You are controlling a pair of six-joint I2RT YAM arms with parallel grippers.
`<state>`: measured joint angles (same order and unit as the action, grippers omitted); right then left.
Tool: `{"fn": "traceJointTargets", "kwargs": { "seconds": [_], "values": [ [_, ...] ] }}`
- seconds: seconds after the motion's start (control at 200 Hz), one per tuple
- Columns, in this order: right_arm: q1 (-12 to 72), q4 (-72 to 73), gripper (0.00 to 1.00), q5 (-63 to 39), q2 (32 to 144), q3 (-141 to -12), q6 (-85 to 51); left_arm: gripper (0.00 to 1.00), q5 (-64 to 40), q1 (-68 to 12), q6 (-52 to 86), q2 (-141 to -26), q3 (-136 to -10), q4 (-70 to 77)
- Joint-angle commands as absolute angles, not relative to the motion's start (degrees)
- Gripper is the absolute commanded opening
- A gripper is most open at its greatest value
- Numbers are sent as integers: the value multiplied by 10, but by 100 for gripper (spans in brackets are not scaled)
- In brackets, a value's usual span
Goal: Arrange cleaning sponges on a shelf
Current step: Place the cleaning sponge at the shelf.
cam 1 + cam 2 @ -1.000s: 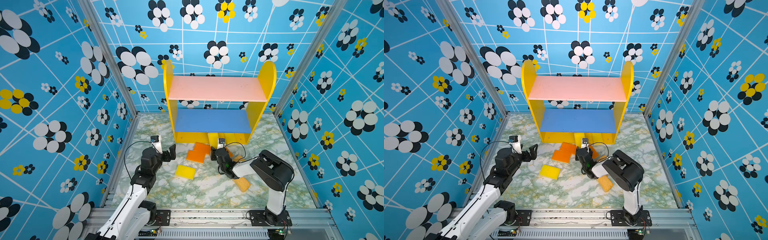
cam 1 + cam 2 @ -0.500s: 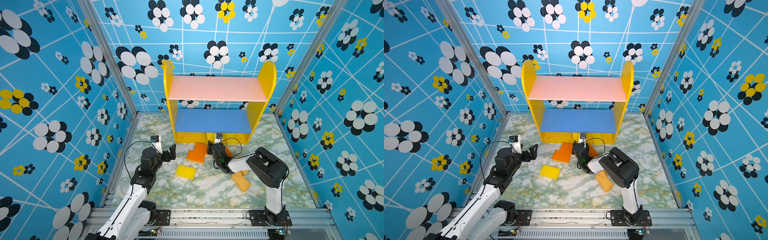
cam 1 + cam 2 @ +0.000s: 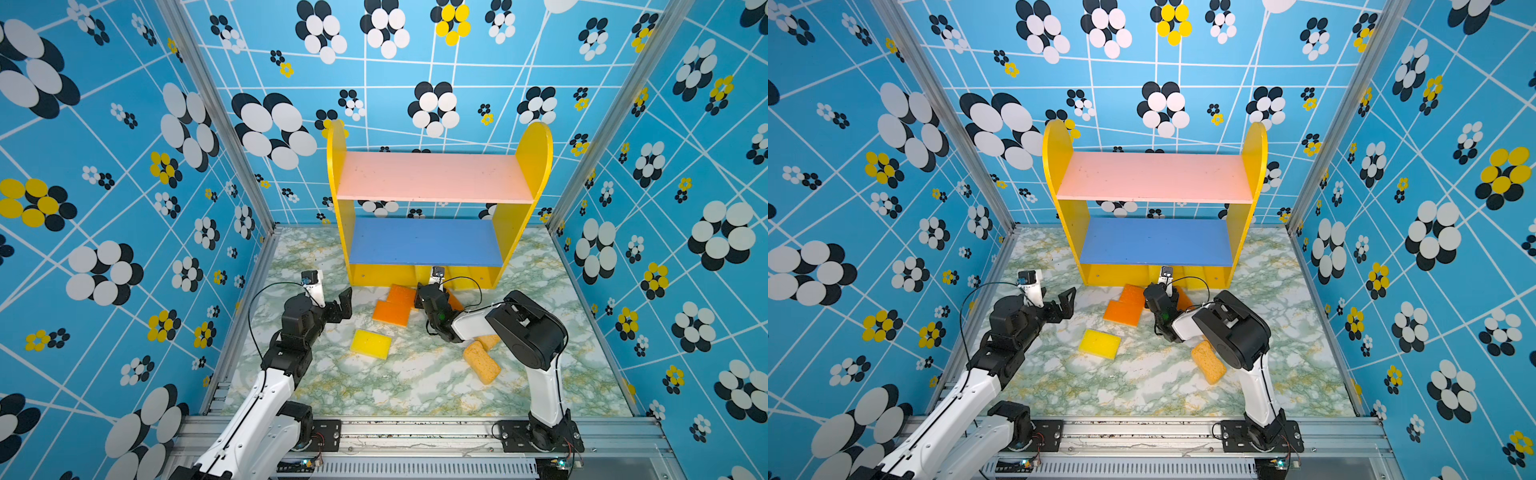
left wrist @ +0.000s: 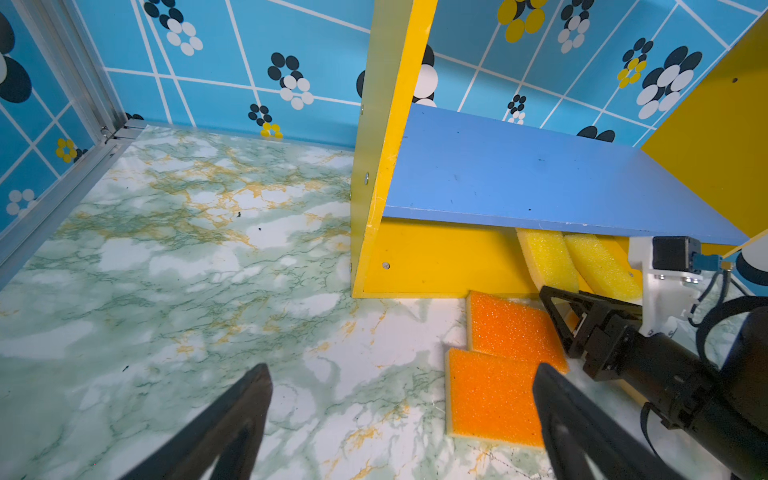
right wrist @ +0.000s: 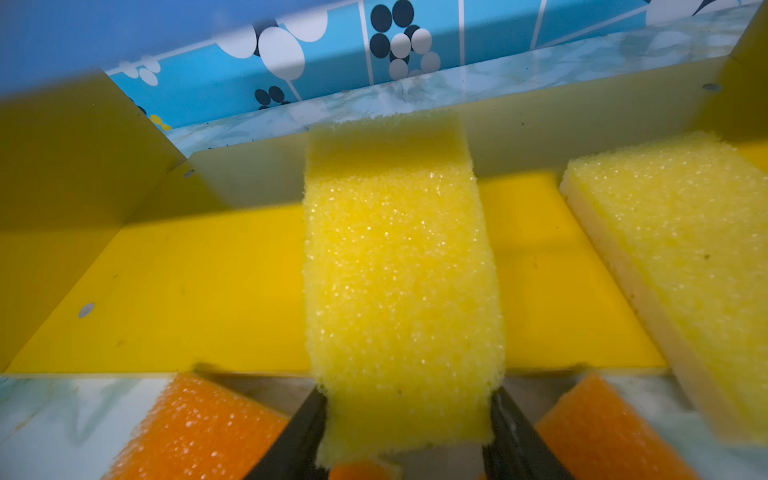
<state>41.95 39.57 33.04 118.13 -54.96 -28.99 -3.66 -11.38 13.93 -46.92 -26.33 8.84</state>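
3 walls (image 3: 104, 166) enclose the scene, papered bright blue with white crossing lines and clusters of black, white and yellow ovals like flowers. Silver aluminium posts (image 3: 222, 124) run up the 2 back corners, and a slotted metal rail (image 3: 415, 428) edges the front. The desk (image 3: 395, 386) is white marble-patterned, veined green and gold.

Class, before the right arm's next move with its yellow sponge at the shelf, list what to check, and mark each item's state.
1. Grip: right gripper shut on held yellow sponge: ok.
2. Its far end over the shelf base: ok.
3. It rests on that base: cannot tell.
4. Gap to second yellow sponge on the base: ok.
5. Other arm: left gripper open, empty, apart from the right gripper: ok.
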Motion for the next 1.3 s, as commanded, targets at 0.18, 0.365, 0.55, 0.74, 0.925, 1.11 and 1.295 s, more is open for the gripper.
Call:
{"fn": "traceJointTargets", "kwargs": {
  "seconds": [0.18,0.365,0.55,0.74,0.925,1.11,1.295],
  "values": [
    [415,337,55,355,1195,-589,-311,99,-47,-114,140,-471,-275,105],
    [412,304,56,353,1201,-610,-315,99,-47,-113,138,-470,-277,106],
    [410,264,57,351,1208,-634,-318,99,-46,-112,136,-469,-277,106],
    [410,248,58,353,1209,-640,-328,99,-47,-112,135,-469,-279,106],
    [410,239,59,355,1210,-643,-333,99,-48,-111,135,-467,-278,105],
    [410,229,62,355,1211,-648,-334,99,-49,-111,137,-465,-278,106],
    [409,224,72,356,1212,-653,-334,99,-49,-111,137,-461,-277,105]
  ]
}}
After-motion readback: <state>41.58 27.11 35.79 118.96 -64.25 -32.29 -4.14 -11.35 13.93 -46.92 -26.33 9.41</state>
